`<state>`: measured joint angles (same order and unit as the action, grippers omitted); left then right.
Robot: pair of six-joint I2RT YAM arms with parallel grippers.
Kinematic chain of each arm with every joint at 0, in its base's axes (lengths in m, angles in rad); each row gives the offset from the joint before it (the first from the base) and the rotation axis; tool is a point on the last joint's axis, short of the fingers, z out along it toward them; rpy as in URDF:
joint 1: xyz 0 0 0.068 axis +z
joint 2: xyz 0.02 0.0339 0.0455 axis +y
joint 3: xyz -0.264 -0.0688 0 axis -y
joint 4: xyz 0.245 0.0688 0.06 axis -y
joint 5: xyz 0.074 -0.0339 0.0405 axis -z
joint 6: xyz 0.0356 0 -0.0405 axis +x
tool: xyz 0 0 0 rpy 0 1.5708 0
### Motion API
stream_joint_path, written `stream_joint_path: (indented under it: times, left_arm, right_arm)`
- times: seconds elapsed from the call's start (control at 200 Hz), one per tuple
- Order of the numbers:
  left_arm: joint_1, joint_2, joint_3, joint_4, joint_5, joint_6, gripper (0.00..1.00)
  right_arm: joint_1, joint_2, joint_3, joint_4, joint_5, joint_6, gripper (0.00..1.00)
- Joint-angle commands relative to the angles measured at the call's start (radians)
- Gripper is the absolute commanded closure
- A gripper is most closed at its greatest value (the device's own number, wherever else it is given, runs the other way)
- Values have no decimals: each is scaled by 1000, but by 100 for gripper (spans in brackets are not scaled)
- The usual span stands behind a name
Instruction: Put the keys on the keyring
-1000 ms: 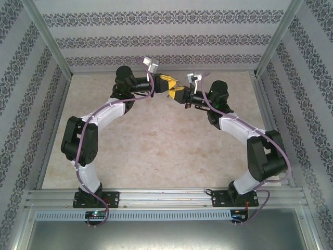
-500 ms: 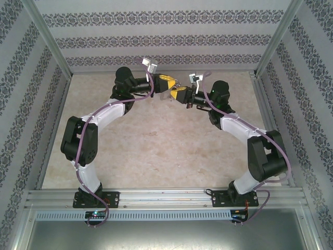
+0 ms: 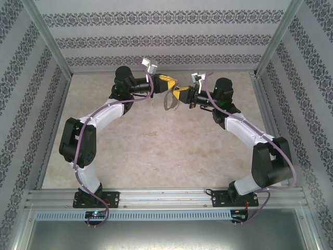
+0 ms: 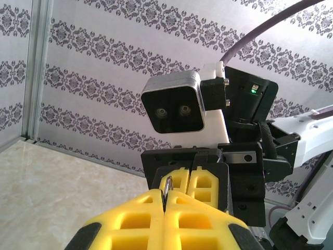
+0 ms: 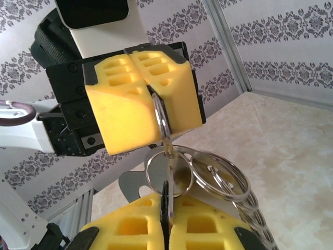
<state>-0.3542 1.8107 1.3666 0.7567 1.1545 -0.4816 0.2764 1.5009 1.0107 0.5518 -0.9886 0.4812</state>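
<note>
Patterned wallpaper walls [image 3: 156,39] surround a beige stone-look table [image 3: 156,151], and above its far centre the left gripper [image 5: 149,89] and right gripper [image 5: 165,208] meet tip to tip, both clenched on a silver-grey metal keyring [image 5: 162,122] of linked loops, seemingly stretching it steady for threading.

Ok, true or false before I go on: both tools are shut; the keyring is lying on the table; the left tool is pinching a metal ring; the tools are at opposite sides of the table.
1. Both tools shut: true. The left tool and right tool have closed jaws.
2. Keyring on the table: false. The keyring hangs in the air above the table.
3. Left tool pinching a ring: true. A metal ring sits in its seam.
4. Opposite sides: false. They face each other, tips close together.
</note>
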Motion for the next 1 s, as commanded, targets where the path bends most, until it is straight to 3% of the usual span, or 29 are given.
stream_joint_path:
  times: [0.0,0.595,0.994]
  left_arm:
    - [-11,-47,-8,-33,11,56,100]
    - [-12,-64,-10,-120,24,127,100]
    - [-11,-83,-20,-164,27,166,100]
  right_arm:
    - [-20,-33,62,-106,-24,-89,100]
    - [-27,-39,267,-572,18,-385,100]
    - [-49,-56,296,-661,75,-454,100]
